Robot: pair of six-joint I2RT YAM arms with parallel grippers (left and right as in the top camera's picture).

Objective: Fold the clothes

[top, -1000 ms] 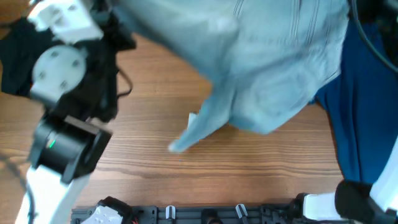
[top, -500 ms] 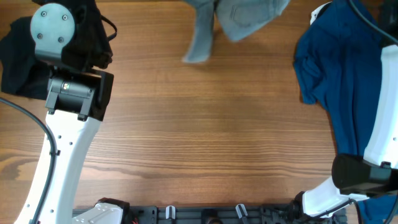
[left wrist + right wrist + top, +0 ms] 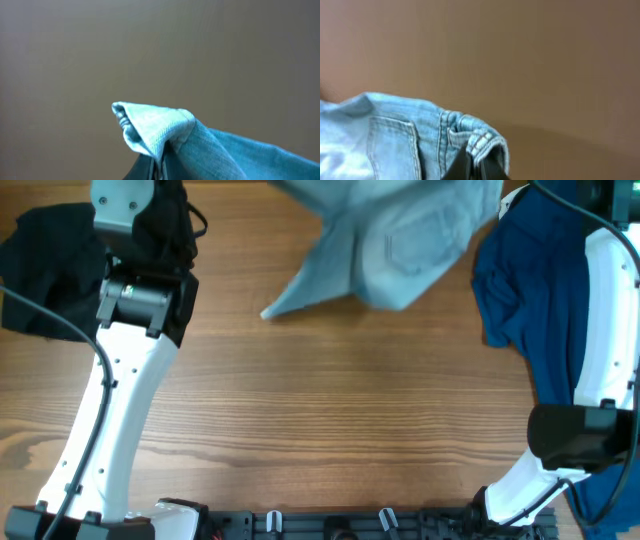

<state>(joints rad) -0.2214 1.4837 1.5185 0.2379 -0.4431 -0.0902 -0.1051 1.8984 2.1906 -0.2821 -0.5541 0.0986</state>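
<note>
The pale-blue denim shorts (image 3: pixel 400 235) hang spread across the top middle of the overhead view, a stitched pocket showing and one leg trailing down-left over the wooden table (image 3: pixel 330 410). In the left wrist view my left gripper (image 3: pixel 159 169) is shut on a folded corner of the shorts (image 3: pixel 160 125). In the right wrist view my right gripper (image 3: pixel 477 165) is shut on the shorts' waistband (image 3: pixel 485 142) by a belt loop, next to a pocket seam. Both grippers' fingertips are out of the overhead view.
A black garment (image 3: pixel 45 270) lies bunched at the left edge beside my left arm (image 3: pixel 120 390). A large dark-blue garment (image 3: pixel 530 300) covers the right side, under my right arm (image 3: pixel 605 330). A black rail (image 3: pixel 330 525) runs along the front edge.
The held shorts swung away to the far edge, then came back lower over the table. Both arms shifted with them; the grips stayed shut.
</note>
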